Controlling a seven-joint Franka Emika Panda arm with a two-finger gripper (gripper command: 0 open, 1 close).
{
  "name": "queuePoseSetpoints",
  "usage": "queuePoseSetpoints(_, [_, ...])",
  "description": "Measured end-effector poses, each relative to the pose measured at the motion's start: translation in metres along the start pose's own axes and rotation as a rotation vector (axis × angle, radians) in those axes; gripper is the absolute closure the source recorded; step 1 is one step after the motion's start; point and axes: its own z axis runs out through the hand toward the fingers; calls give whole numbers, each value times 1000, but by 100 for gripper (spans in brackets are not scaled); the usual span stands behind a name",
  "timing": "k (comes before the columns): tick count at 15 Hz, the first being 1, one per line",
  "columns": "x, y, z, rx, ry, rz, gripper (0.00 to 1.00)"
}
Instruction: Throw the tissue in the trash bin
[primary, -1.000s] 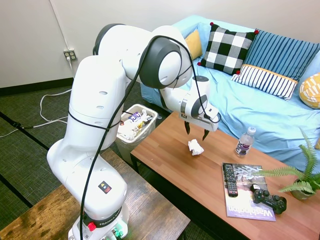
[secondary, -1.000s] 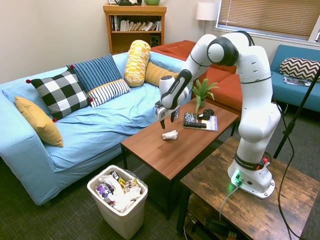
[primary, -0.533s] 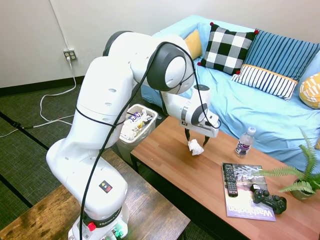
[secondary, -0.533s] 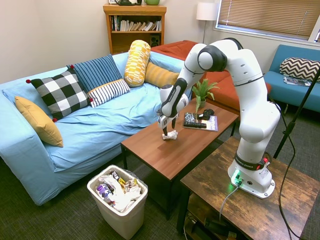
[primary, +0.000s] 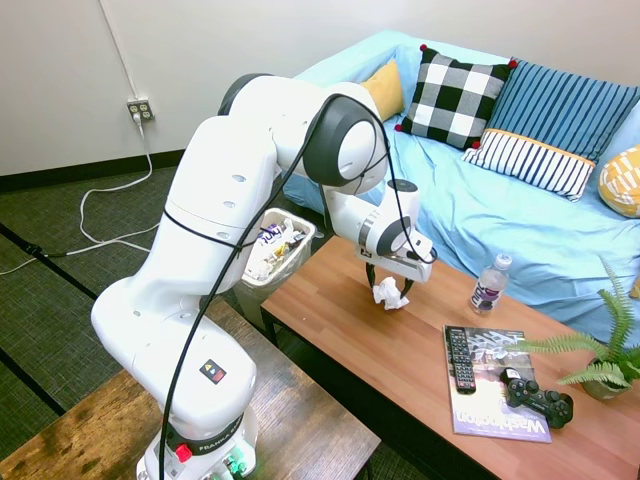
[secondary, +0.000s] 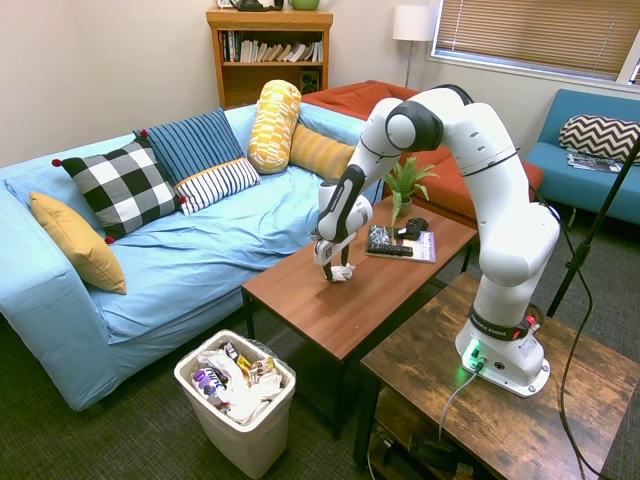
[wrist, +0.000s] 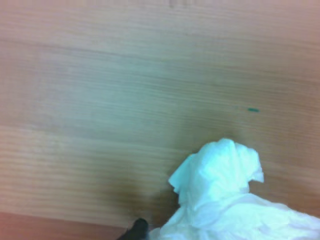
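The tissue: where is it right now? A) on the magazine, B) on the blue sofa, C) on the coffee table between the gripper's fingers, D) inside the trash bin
C: the tissue sits on the coffee table with the gripper lowered around it; the trash bin stands on the floor.

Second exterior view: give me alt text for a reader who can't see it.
The white arm's gripper is down over the tissue on the wooden coffee table, fingers on either side of it. The trash bin, already holding waste, stands on the carpet by the blue sofa.
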Motion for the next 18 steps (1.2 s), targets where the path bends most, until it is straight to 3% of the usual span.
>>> queuePoseSetpoints(18, [4, 21, 13, 55, -83, 46, 100])
